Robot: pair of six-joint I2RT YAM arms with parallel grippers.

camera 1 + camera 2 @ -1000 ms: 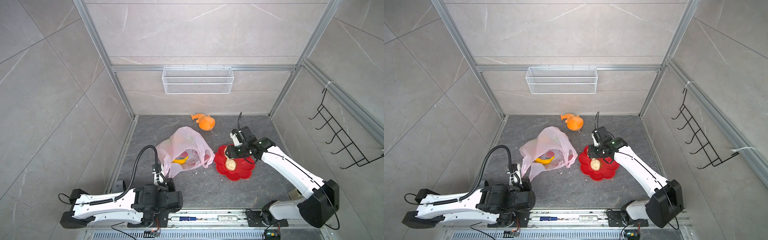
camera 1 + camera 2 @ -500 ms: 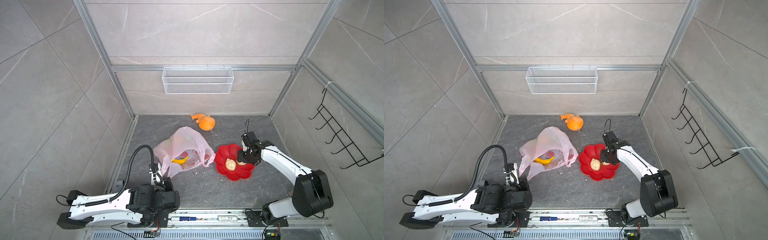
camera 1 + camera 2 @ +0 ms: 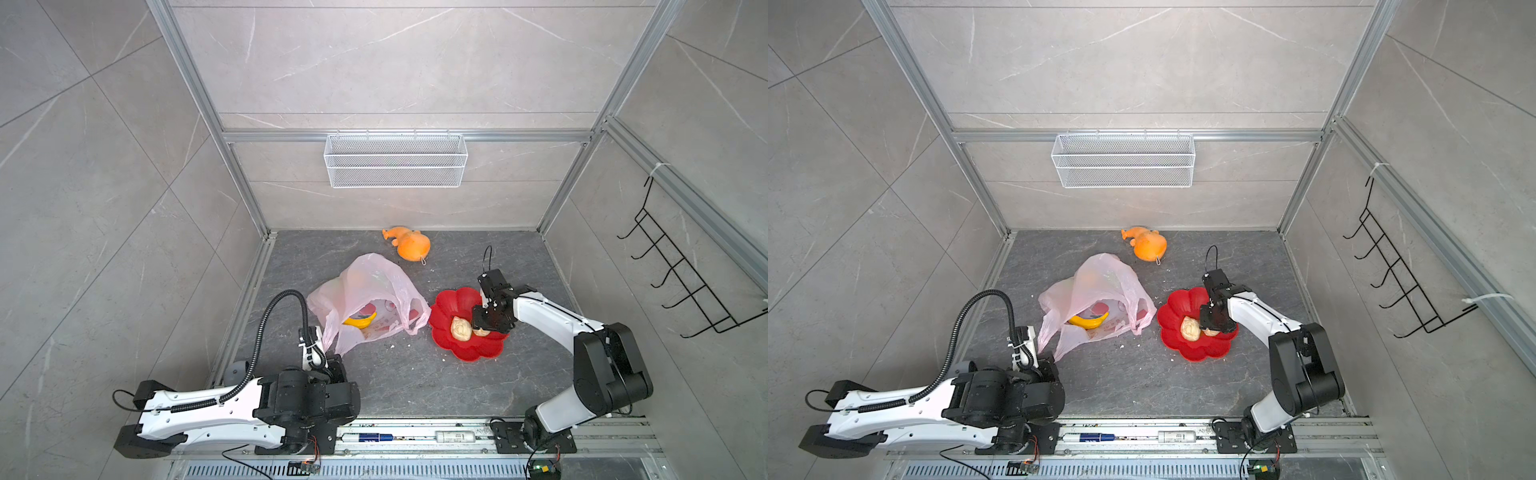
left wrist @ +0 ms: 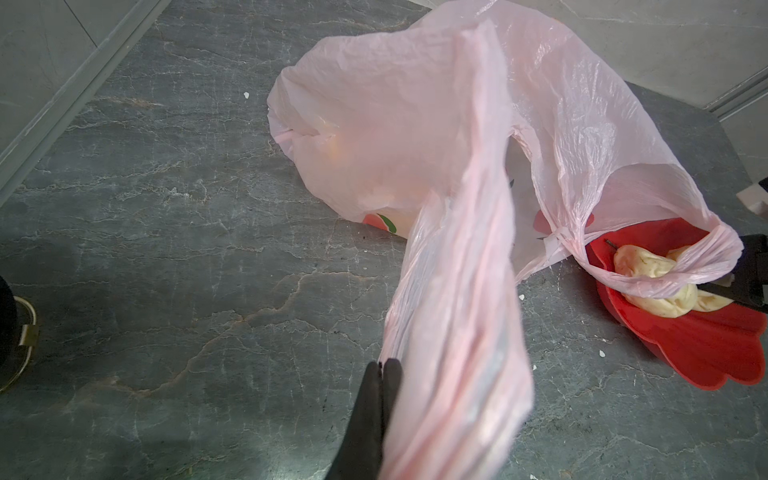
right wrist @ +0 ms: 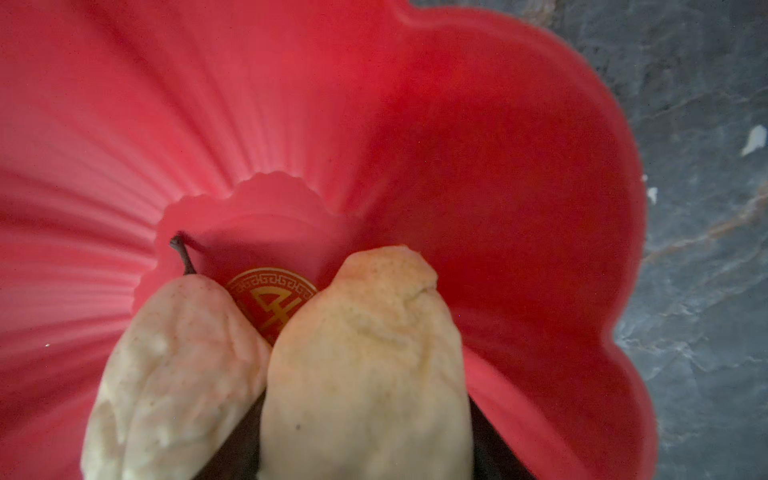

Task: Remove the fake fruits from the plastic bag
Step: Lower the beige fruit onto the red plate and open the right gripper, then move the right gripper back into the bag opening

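The pale-pink plastic bag [image 3: 374,286] [image 3: 1100,278] [image 4: 415,124] lies left of middle on the floor, mouth toward the front. A yellow banana [image 3: 359,321] [image 3: 1088,320] shows inside it. My left gripper [image 4: 381,363] [image 3: 326,353] is shut on one handle loop, pulled toward the front. In the red flower-shaped plate [image 3: 469,353] [image 3: 1200,351] [image 5: 498,166] lies one beige fruit [image 3: 460,328] [image 5: 174,365]. Right beside it, low in the plate, is a second beige fruit [image 5: 365,365] with my right gripper [image 3: 484,328] [image 3: 1212,328] shut on it.
An orange plush toy [image 3: 409,247] lies near the back wall. A white wire basket [image 3: 395,160] hangs on that wall and a black hook rack [image 3: 681,282] on the right wall. The bag's other handle loop [image 4: 665,274] drapes near the plate's rim.
My right gripper has moved to the right and come down into the plate with the second beige fruit. The left arm has barely shifted.
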